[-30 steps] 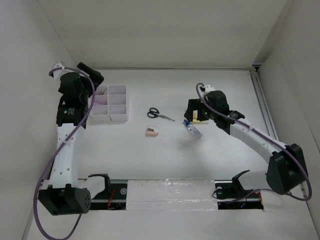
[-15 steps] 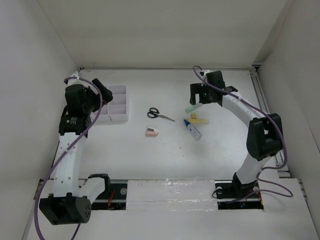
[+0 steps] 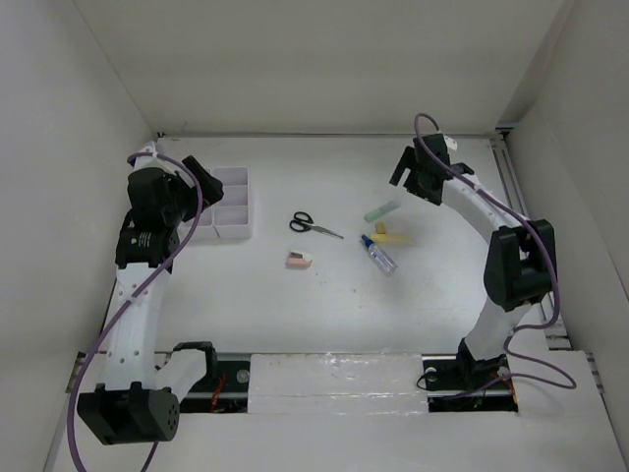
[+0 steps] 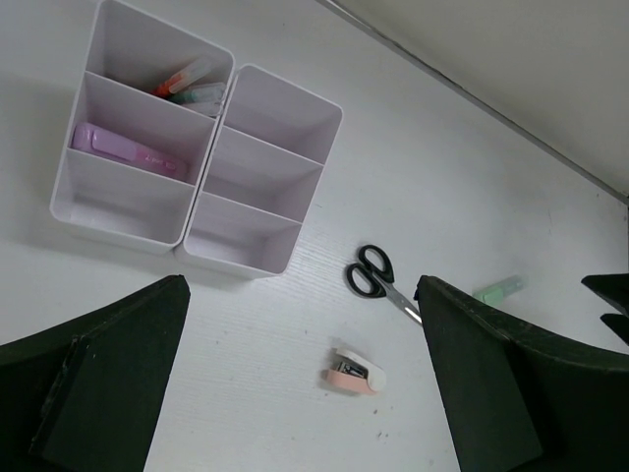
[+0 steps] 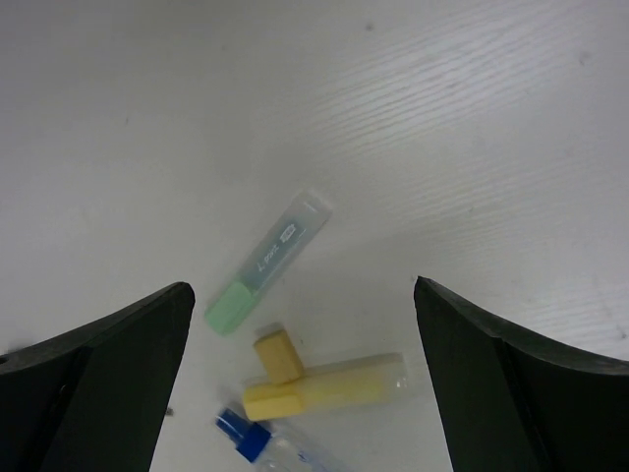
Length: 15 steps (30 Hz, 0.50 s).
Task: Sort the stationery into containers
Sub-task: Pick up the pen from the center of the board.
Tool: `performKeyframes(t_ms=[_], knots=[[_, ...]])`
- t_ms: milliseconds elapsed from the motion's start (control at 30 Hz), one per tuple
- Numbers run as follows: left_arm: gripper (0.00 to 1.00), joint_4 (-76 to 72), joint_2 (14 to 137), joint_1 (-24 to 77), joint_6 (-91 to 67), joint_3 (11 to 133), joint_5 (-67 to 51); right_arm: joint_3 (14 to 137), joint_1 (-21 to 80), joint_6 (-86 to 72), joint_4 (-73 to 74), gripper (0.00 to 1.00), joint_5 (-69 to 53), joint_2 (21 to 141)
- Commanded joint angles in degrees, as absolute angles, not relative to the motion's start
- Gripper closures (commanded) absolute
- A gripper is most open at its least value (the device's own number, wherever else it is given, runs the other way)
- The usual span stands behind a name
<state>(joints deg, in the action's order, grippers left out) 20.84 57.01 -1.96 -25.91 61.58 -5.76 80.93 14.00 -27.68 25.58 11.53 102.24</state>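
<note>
Nearest the arm bases lies the pink-white mini stapler (image 3: 298,261), a small plastic and metal tool. It is light and hard, and I judge it best pinched across its short sides. At about three o'clock from it is the blue-capped clear tube (image 3: 378,254). It looks like smooth, round plastic that may roll, so a hold across the barrel's middle seems safest.

Just beyond the tube is the yellow highlighter (image 5: 324,383), with a short yellow piece (image 5: 278,354) touching it that may be its cap. At twelve o'clock from these lies the green highlighter (image 5: 267,259), apart from them. It has a flattish, stiff plastic body with a pale translucent end, and it looks light and easy to clamp at mid-length.

The black-handled scissors (image 3: 314,225) lie closed at one o'clock from the stapler. They have hard loops and thin, slick metal blades, so a grip near the pivot should balance them.

At ten o'clock on the table stands the white organiser tray (image 4: 241,264), rigid moulded plastic with six square cells. One far cell holds red-tipped pens (image 4: 182,79), and the next holds a purple highlighter (image 4: 128,149). The other cells that can be seen look bare.

The left gripper (image 4: 303,283) hangs by the tray, spread wide and holding nothing. The right gripper (image 5: 300,287) hovers above the green highlighter, also spread and empty.
</note>
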Motion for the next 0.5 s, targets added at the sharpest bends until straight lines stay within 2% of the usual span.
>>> performKeyframes(t_ms=[0,33,100,167,233,300,367,467], knots=[[0.00,19.16,54.67,-2.02,-25.05,61.44,-5.89,81.48,15.29,-49.70,28.99,0.00,23.88,99.94],[0.00,19.16,54.67,-2.02,-25.05,61.44,-5.37,80.60,15.81,-53.92,29.70,0.00,26.78,99.41],[0.00,19.16,54.67,-2.02,-25.05,61.44,-5.36,77.71,14.95,-60.95,30.32,0.00,25.23,98.79],[0.00,19.16,54.67,-2.02,-25.05,61.44,-5.36,75.42,13.89,-61.52,27.87,0.00,21.10,98.09],[0.00,19.16,54.67,-2.02,-25.05,61.44,-5.36,74.18,14.50,-56.80,26.28,0.00,22.15,95.89],[0.00,19.16,54.67,-2.02,-25.05,61.44,-5.36,74.18,17.57,-52.32,26.89,0.00,29.94,94.75],[0.00,19.16,54.67,-2.02,-25.05,61.44,-5.88,72.08,19.15,-42.75,24.02,0.00,31.99,92.82],[0.00,19.16,54.67,-2.02,-25.05,61.44,-6.67,67.60,17.76,-25.70,18.83,0.00,20.27,90.62]])
